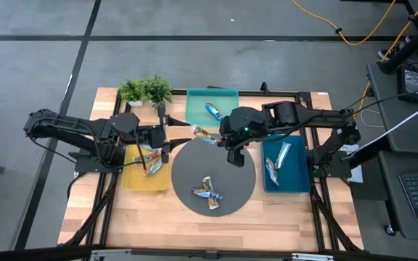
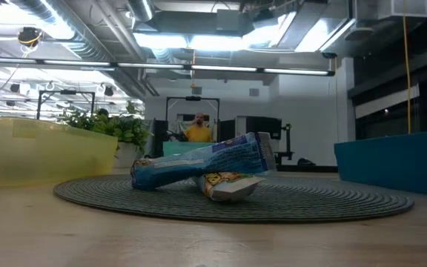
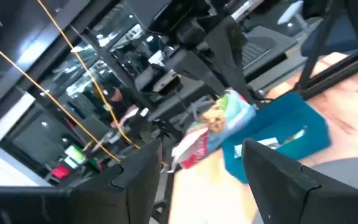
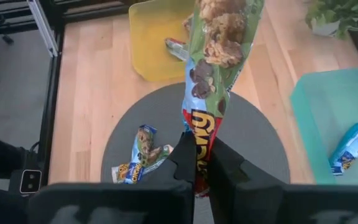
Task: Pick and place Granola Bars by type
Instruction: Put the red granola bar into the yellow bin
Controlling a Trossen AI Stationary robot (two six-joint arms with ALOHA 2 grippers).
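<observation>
While my right claw (image 4: 202,163) pinches a red-and-green granola bar (image 4: 213,74) at centre frame, my left claw (image 3: 197,180) hangs half open.

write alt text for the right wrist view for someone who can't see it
The right gripper is shut on a red-multicoloured granola bar, held above a round grey mat on the wooden table. Two more bars lie crossed on the mat; a yellow tray and a teal tray holding a blue bar sit beyond.
</observation>
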